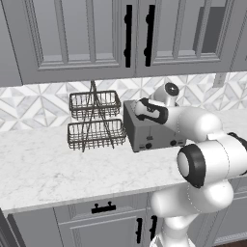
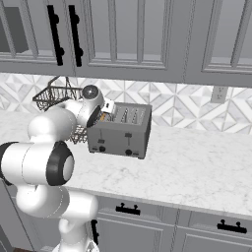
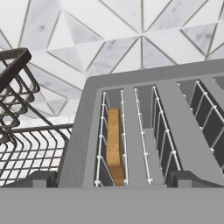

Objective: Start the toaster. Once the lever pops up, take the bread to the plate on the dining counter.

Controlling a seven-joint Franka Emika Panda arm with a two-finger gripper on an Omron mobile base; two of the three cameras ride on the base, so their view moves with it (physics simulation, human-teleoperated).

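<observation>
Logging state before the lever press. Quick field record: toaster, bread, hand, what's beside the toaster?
toaster: grey four-slot toaster on the marble counter, against the tiled wall
bread: in the toaster's end slot nearest the rack, standing on edge
hand: above the toaster's rack-side end, open, holding nothing
beside toaster: two-tier wire rack, baskets look empty
lever: state cannot be told

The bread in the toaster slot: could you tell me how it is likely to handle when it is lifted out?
The bread is a thin slice standing on edge, so probably light. Its crust looks firm, so it may stay fairly stiff, though a hard pinch could crush it. The wire guards of the toaster hug it closely, so it might snag.
</observation>
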